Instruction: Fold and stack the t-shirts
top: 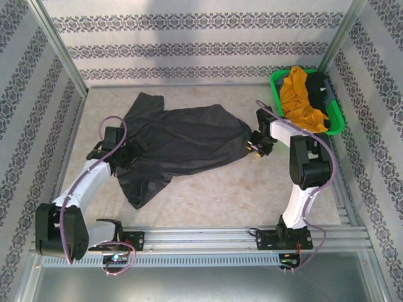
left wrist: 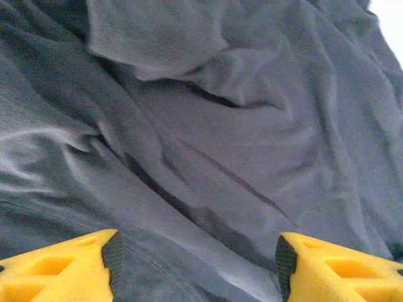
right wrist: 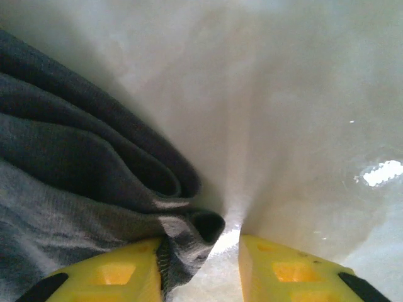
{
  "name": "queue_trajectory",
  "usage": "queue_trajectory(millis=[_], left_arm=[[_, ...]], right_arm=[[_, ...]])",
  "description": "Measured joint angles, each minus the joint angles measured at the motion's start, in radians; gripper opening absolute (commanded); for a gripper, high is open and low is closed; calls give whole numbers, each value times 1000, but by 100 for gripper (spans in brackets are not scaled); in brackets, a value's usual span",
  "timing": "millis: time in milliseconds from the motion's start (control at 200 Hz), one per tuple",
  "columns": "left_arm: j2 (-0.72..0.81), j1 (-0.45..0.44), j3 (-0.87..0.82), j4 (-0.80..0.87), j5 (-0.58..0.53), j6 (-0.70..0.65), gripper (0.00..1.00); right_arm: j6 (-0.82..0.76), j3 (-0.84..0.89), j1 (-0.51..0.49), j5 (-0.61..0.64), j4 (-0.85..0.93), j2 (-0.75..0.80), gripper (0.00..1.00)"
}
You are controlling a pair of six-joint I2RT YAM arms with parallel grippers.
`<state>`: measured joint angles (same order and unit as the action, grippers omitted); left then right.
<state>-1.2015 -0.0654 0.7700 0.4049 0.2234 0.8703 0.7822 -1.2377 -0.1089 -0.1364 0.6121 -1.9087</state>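
Charcoal t-shirt point(top: 182, 141) is spread rumpled mid-tabletop point(top: 252, 189). Left pincer point(left wrist: 195, 258) is released, jaws wide just over the cloth. Right pincer point(right wrist: 200, 251) is part-open at the right hem, with a fold between the jaws but not clamped. Mustard t-shirt point(top: 301, 94) and black t-shirt point(top: 319, 83) sit in the green basket point(top: 275, 85).

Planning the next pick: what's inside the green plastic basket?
A crumpled mustard-orange cloth t-shirt lies in the green plastic basket, a black cloth garment beside it. Anything beneath is covered.

Creased dk grey t-shirt point(left wrist: 208, 126), left claw point(left wrist: 198, 263) over it, jaws apart
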Motion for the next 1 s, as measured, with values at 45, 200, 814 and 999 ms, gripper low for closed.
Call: queue_trajectory(millis=[45,200,814,999], left_arm=[[24,0,-8,-3,10,0,65],[76,0,-13,-3,28,0,63],[101,0,-5,266,-135,-26,68],[100,2,0,365,-202,-34,65]], right_arm=[[2,-11,0,-4,0,-8,29],[22,-22,-5,-11,-6,-20,0],[12,262,84,143,84,351,0],[-24,269,112,147,95,247,0]])
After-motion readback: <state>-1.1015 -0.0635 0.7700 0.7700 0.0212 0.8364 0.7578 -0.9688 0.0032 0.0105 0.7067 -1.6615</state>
